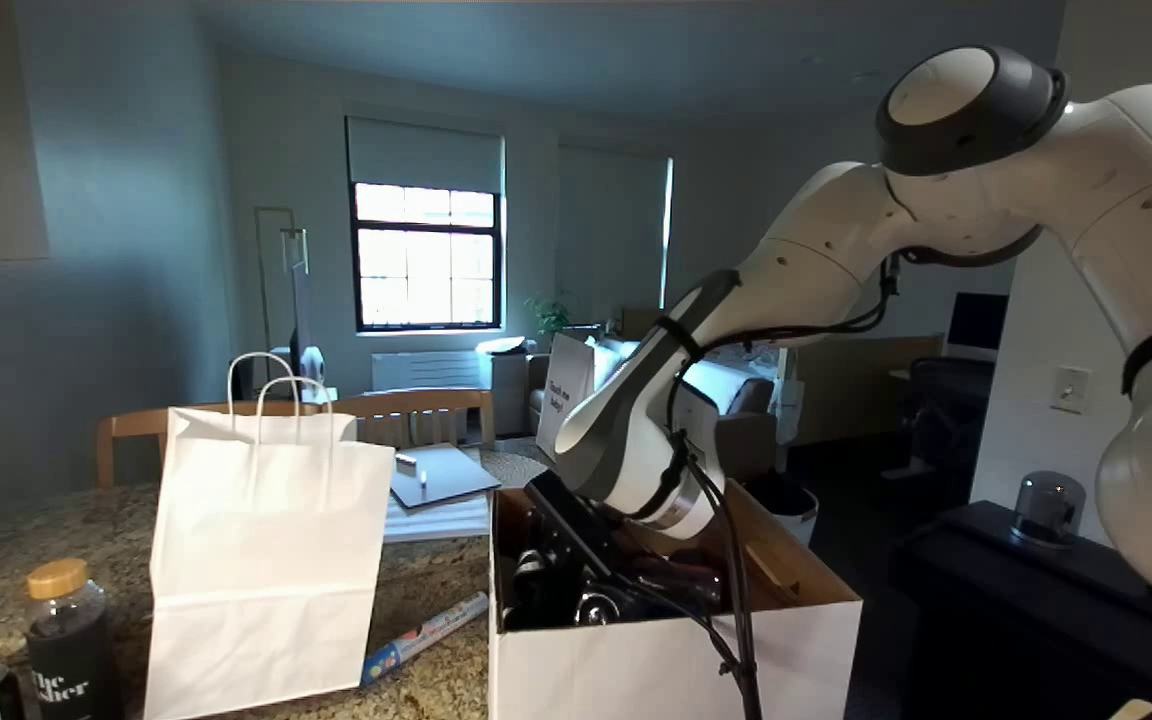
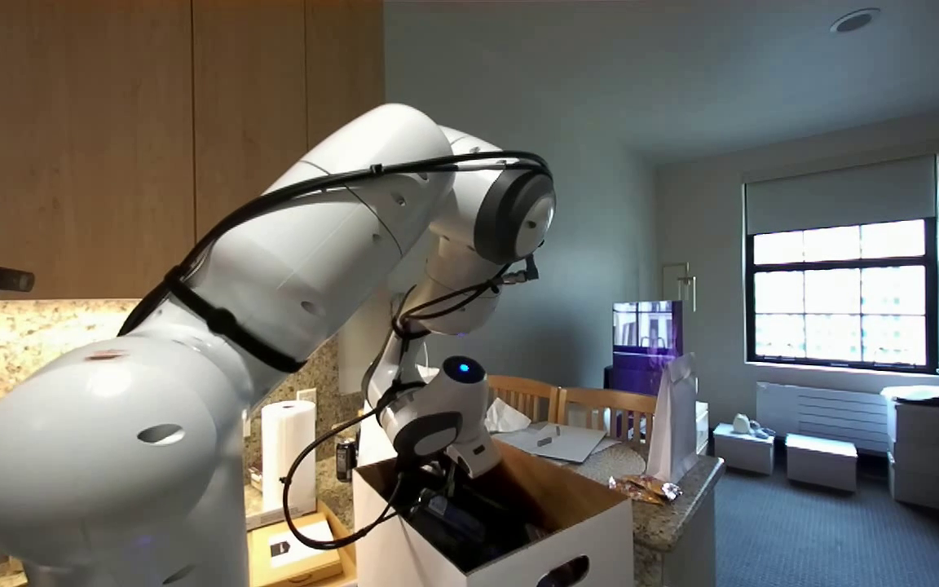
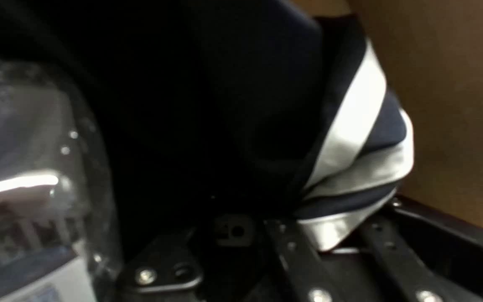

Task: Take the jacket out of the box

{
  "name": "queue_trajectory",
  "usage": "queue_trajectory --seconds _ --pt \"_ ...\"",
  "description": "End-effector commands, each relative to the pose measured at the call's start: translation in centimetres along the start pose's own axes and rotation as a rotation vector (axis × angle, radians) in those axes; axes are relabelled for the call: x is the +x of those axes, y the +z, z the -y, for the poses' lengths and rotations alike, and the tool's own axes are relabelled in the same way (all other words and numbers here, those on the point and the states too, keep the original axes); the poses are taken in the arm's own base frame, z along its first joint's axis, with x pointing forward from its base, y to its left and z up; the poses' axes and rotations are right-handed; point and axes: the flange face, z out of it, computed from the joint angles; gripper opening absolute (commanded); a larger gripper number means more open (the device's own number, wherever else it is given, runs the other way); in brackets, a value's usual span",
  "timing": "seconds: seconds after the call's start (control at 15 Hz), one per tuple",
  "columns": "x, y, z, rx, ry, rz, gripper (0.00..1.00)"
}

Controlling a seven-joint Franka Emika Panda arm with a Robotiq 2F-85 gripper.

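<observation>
In your wrist view, the jacket (image 3: 258, 113) is a near-black mass with a navy sheen, its folds bunched at 3 o'clock, where pale stripes bend back over each other. It lies inside the box (image 3: 451, 113), whose brown side shows at 2 o'clock; a plastic-wrapped package (image 3: 27, 151) shows at 9 o'clock. Your jaws, at 6 o'clock, are nearly closed down at the jacket; it is too dark to tell whether they pinch any fabric. In an exterior view, your arm (image 1: 816, 240) enters from 3 o'clock, arches high, then slants down, its lower end dipped into the box.
</observation>
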Motion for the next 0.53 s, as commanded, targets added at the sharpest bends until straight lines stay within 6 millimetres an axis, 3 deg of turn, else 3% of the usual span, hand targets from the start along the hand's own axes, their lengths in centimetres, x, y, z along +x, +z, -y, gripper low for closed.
queue_trajectory --seconds 0.0,0.47 --pt "-0.2 -4.7 1.0 0.058 -0.04 -0.049 0.05" --pt "-0.7 -13.0 2.8 0.215 -0.196 -0.006 0.05"
